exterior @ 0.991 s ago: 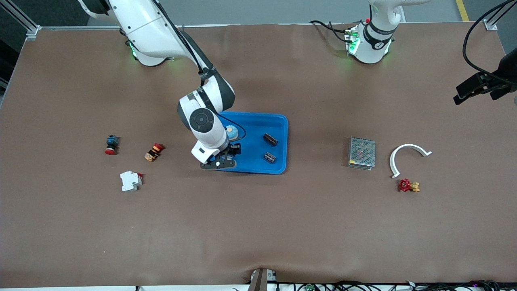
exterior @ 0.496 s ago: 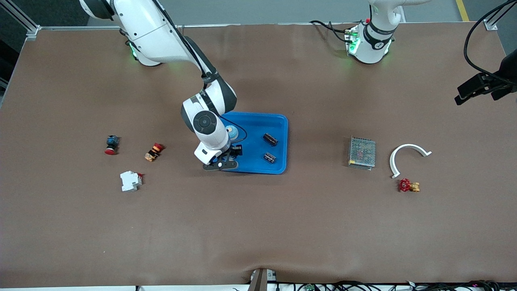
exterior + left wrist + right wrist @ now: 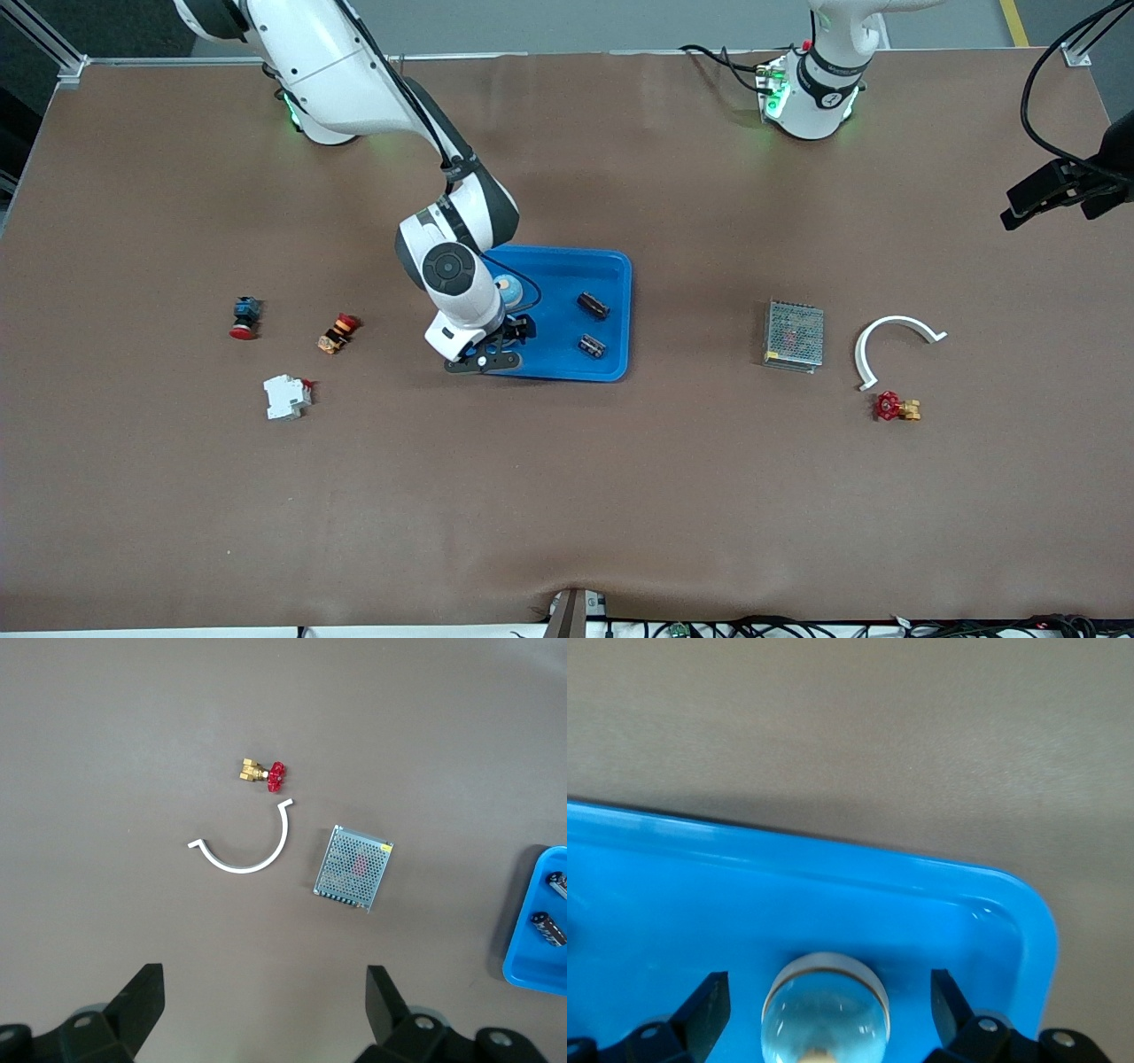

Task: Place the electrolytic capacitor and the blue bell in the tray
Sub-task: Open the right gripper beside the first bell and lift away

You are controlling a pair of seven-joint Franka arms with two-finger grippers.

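My right pincer (image 3: 507, 334) hangs low over the tray (image 3: 611, 266), at the tray's end toward the right arm, its fingers (image 3: 707, 1008) spread wide with the bell (image 3: 824, 1010) sitting between them but touching neither. The bell (image 3: 508, 288) rests on the tray floor, a pale blue dome with a lighter rim, close to the tray's rounded corner. Two dark capacitors (image 3: 594, 306) lie in the tray's other end, toward the left arm, one (image 3: 592, 346) nearer the front camera than the other, apart from each other and from the bell.

My left pincer (image 3: 266, 1010) waits high over the tabletop (image 3: 567, 496) at the left arm's end, fingers (image 3: 142, 1001) wide apart and holding nothing. Below it lie a metal mesh box (image 3: 353, 868), a white curved strip (image 3: 248, 853) and a small red-handled brass valve (image 3: 263, 773); the valve is just beside one tip of the strip.

Toward the right arm's end, well apart from the tray, sit a red-capped button (image 3: 244, 318), a second small button with an orange body (image 3: 337, 332), and a white breaker (image 3: 286, 396).
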